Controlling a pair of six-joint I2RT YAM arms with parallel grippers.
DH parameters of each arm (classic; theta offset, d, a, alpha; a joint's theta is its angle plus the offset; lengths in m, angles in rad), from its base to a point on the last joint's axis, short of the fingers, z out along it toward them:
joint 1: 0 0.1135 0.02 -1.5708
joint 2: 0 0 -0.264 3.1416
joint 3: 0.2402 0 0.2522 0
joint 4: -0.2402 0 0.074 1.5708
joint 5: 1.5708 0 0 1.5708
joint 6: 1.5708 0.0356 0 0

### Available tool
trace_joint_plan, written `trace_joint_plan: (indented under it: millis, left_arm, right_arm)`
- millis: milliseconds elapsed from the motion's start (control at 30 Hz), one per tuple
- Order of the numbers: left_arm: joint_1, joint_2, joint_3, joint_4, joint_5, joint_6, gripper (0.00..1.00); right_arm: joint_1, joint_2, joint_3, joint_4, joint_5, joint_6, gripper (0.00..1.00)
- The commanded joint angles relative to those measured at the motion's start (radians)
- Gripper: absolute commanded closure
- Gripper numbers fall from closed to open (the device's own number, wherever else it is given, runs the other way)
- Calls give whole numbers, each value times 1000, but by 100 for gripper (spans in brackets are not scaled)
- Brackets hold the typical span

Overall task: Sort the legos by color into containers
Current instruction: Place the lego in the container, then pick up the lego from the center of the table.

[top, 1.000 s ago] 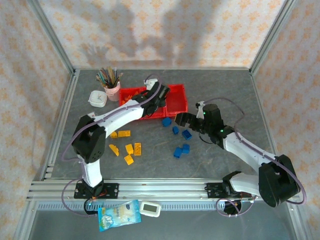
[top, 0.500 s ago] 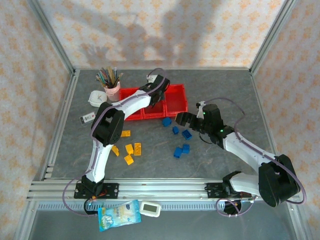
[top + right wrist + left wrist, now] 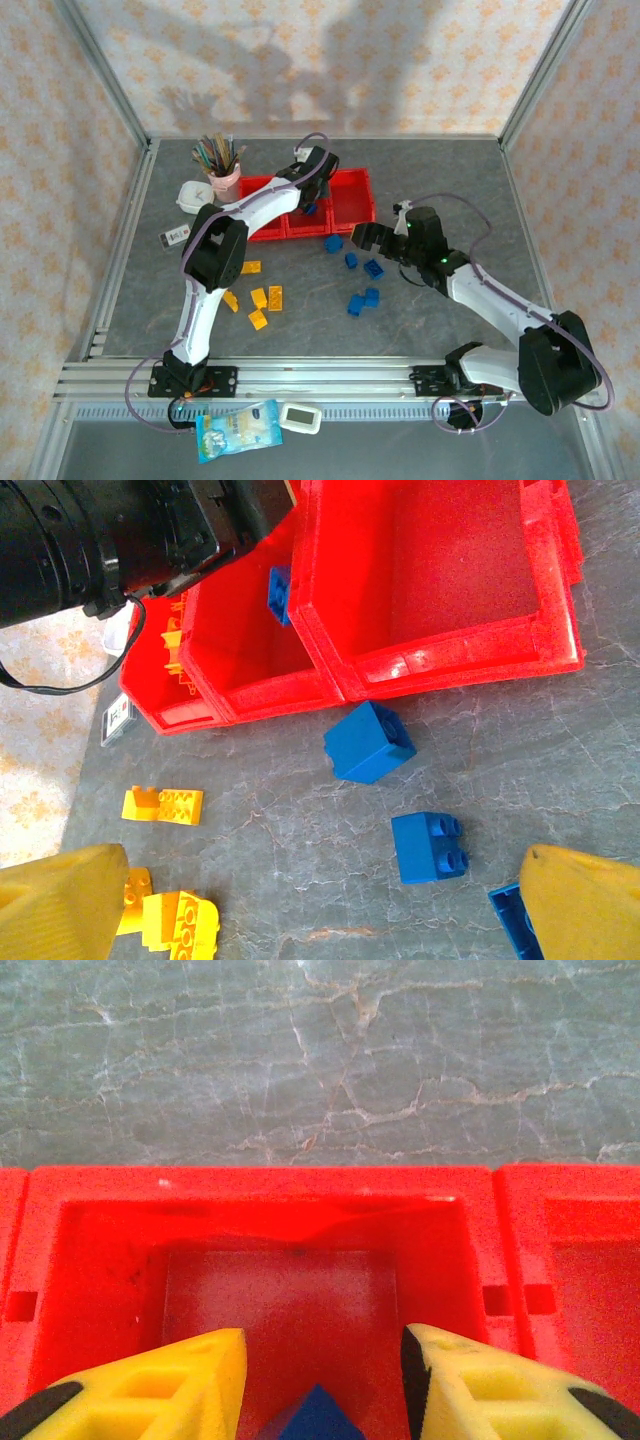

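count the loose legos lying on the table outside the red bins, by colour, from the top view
blue legos: 5
yellow-orange legos: 5
total in plain sight: 10
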Motion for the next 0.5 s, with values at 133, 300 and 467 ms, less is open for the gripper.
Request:
trace_joint_plan:
  millis: [133, 300, 467]
  left_arm:
    - [-23, -196, -123, -29, 79, -27, 51]
    - [-100, -360, -299, 12, 70, -78, 46]
    - [-209, -457, -436, 41, 55, -172, 42]
  right_arm:
    - [-12, -43, -17, 13, 19, -10, 0]
    - [-31, -33, -69, 39, 14, -9, 0]
    - [-51, -31, -92, 52, 6, -10, 0]
